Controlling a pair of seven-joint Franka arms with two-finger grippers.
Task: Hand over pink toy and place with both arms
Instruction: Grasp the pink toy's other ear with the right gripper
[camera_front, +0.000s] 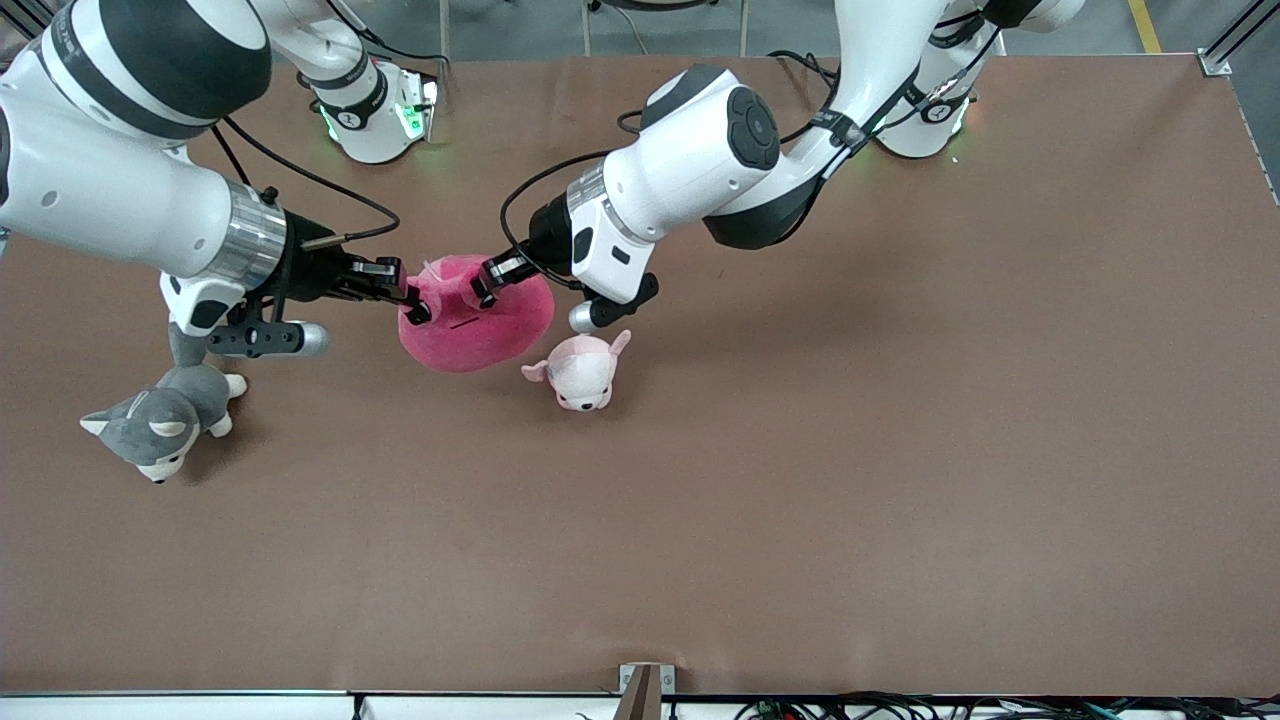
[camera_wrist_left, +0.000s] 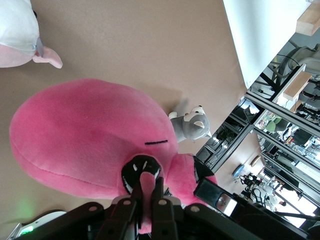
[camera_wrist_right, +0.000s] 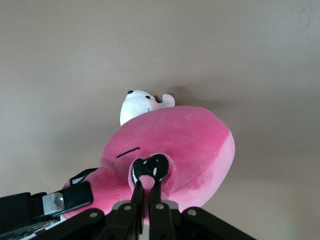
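Observation:
The hot-pink round plush pink toy (camera_front: 475, 322) hangs between both grippers, well above the table. My right gripper (camera_front: 414, 306) is shut on a small flap at the toy's side toward the right arm's end. My left gripper (camera_front: 484, 284) is shut on a flap at the toy's top. In the left wrist view my left gripper (camera_wrist_left: 148, 187) pinches a pink flap between its black fingertips. In the right wrist view my right gripper (camera_wrist_right: 148, 188) pinches a flap of the toy (camera_wrist_right: 190, 140) the same way.
A small pale pink-and-white plush (camera_front: 583, 370) lies on the table beside the toy, nearer the front camera. A grey-and-white plush dog (camera_front: 160, 422) lies toward the right arm's end, under the right arm. The brown table (camera_front: 900, 400) stretches toward the left arm's end.

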